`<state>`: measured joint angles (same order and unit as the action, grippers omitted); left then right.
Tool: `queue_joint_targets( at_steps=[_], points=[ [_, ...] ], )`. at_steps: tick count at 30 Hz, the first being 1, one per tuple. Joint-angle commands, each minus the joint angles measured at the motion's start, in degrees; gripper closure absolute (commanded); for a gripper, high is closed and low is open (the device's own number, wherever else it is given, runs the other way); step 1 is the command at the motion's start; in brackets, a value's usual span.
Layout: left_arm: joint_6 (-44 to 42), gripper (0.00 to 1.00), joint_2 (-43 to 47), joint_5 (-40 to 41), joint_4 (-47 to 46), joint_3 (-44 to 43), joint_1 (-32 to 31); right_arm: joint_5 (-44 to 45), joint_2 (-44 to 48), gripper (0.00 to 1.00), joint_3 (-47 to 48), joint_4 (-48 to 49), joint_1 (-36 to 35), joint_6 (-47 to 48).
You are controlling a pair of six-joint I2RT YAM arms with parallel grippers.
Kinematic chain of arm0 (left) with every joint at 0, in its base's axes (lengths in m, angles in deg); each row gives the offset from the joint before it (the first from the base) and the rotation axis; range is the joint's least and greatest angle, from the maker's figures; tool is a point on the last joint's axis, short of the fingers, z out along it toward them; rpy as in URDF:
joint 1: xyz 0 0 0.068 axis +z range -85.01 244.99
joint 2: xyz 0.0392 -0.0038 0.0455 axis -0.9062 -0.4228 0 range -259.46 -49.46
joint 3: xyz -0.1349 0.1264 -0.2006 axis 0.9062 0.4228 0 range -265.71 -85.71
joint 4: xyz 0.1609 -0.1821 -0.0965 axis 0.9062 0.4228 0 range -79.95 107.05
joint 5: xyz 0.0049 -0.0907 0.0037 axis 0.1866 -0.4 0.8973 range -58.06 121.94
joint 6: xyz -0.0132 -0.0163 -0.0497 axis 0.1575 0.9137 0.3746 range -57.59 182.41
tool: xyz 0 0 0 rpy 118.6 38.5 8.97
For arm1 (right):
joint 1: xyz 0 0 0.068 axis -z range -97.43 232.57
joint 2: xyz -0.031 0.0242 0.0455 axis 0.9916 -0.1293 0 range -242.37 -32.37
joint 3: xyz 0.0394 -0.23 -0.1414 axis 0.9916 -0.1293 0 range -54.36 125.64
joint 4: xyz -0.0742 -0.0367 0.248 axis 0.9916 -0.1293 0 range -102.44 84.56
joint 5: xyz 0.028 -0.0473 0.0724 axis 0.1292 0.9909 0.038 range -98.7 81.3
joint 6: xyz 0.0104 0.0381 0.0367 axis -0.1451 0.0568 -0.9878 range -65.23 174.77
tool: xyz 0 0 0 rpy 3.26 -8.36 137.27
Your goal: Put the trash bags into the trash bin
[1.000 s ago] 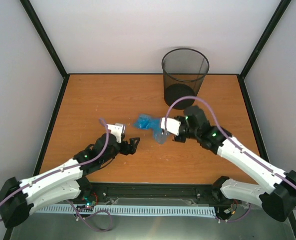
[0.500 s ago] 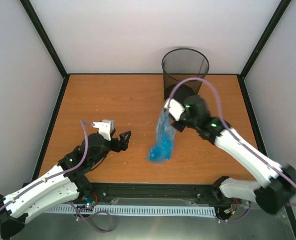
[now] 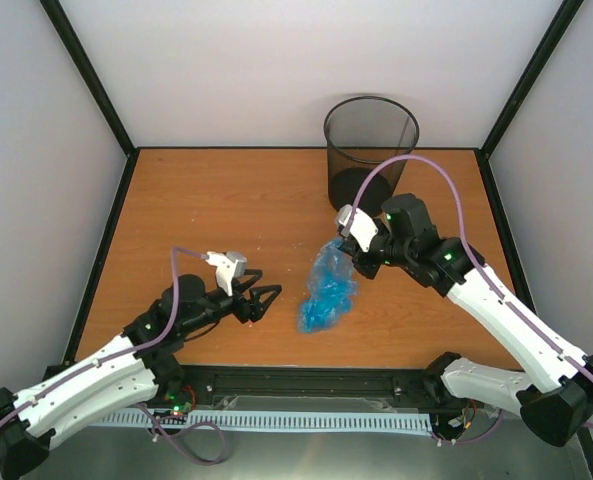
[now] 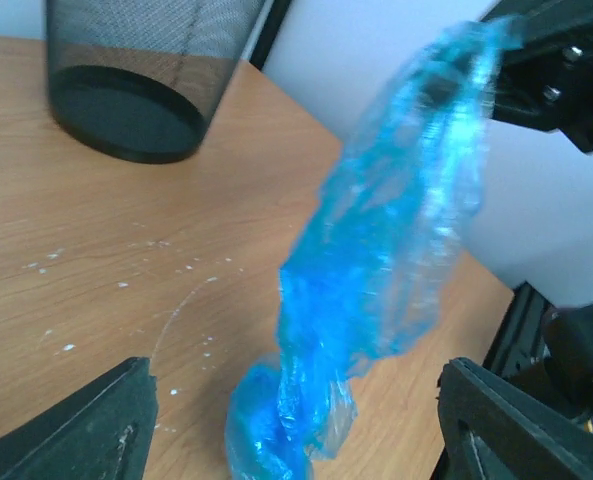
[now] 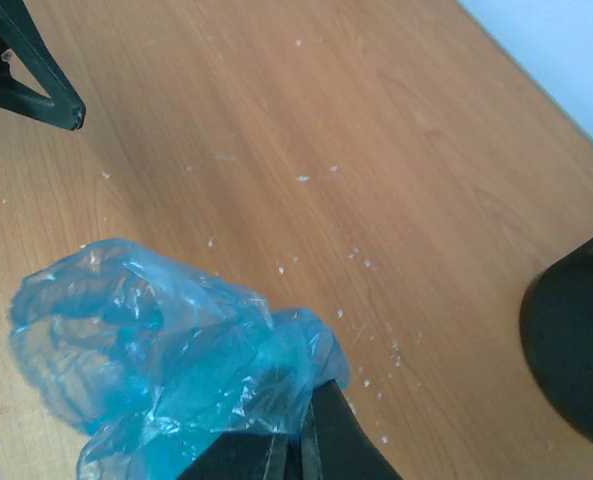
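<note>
ok so the right arm (image 3: 506, 320) has the trash bag (image 3: 328, 292) pinched at its top end, right jaws clenched tight on the film. The right wrist view shows it best: its two dark fingers (image 5: 328, 442) meet at the bottom of the picture with the trash bag (image 5: 166, 350) bunched up right against them

From there the bag hangs down as a long crumpled strip, wrinkly, shiny, see-through light blue, and fatter toward the bottom. Can't tell if the lower end touches the tabletop (image 3: 196, 200) or just dangles above it, the left wrist view is kinda blurry there

The trash bin (image 3: 371, 150) stands upright at the far edge of the tabletop, behind the right arm. The bag is outside it, out over the middle of the wood on the near side of the bin

The left arm (image 3: 96, 365) sits low on the near left. The left jaws are released, spread wide, pointing at the bag, near it but not touching. In the left wrist view its fingertips (image 4: 86, 430) sit in the bottom corners, with the trash bag (image 4: 376, 280) hanging ahead between them and the trash bin (image 4: 146, 80) off at the top left

Also some white specks (image 4: 176, 265) scattered on the tabletop, and a purple cable (image 3: 416, 165) loops over the right arm
</note>
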<state>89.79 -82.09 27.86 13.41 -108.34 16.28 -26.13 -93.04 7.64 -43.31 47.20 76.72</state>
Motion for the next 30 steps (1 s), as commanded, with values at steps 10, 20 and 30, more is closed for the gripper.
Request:
queue_joint_targets(
  at_steps=[10,20,30],
  points=[
    [-1.81,0.08,-21.00,0.63,-15.21,-4.60,-11.04,0.03,-1.42,0.97,2.22,-2.56,0.14,-2.44],
    [7.24,0.15,-36.01,12.99,-29.13,-5.60,-11.08,-0.61,-1.46,0.97,1.54,-2.50,0.31,-3.00],
    [-3.25,0.99,-37.07,19.88,-10.61,-22.92,-10.90,4.38,-5.10,0.97,9.29,-2.03,3.49,-1.60]
  ],
)
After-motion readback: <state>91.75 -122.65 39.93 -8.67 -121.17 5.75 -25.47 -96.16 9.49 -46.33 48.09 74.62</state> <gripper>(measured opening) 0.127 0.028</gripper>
